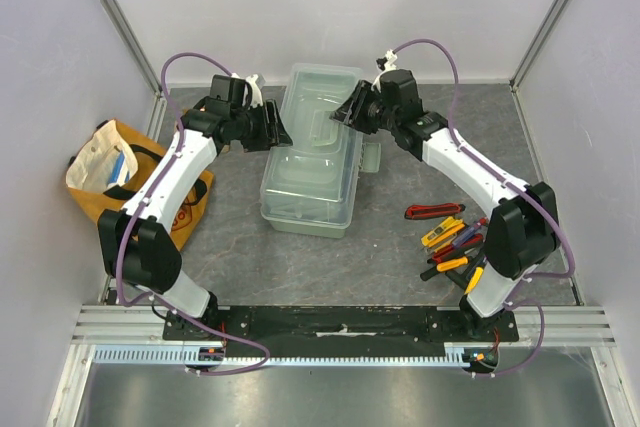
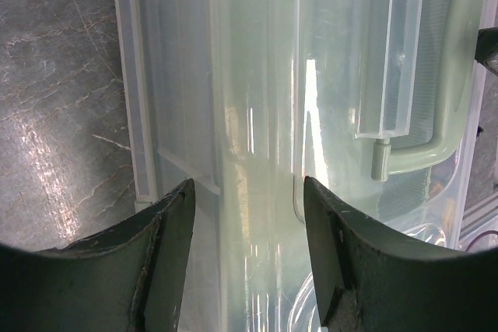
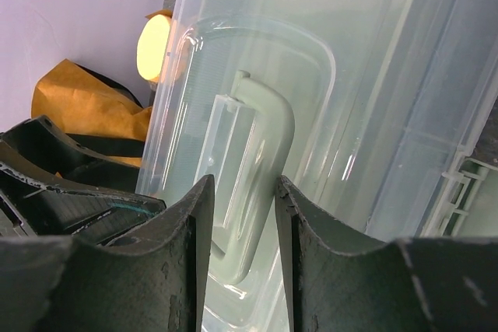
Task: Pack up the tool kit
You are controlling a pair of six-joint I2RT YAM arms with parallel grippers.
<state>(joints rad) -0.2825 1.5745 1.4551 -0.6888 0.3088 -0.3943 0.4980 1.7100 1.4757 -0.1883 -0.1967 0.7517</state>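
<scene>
The tool kit's pale sage-green toolbox (image 1: 310, 197) stands mid-table, its translucent lid (image 1: 322, 97) under both grippers. My left gripper (image 1: 278, 132) (image 2: 249, 184) is open over the lid's left side, jaws astride a raised band of the lid (image 2: 257, 75); whether they touch it I cannot tell. My right gripper (image 1: 345, 112) (image 3: 243, 184) stands over the green carry handle (image 3: 268, 126) (image 2: 443, 60). Its jaws flank the handle bar, the right finger (image 3: 311, 254) against it and a thin gap at the left one. Small hand tools (image 1: 450, 239) with red, yellow, blue and black handles lie at the right.
A yellow-orange cloth bag (image 1: 110, 169) (image 3: 78, 103) lies left of the box beside the left arm. A green latch (image 1: 371, 157) juts from the box's right side. White walls close the table on three sides.
</scene>
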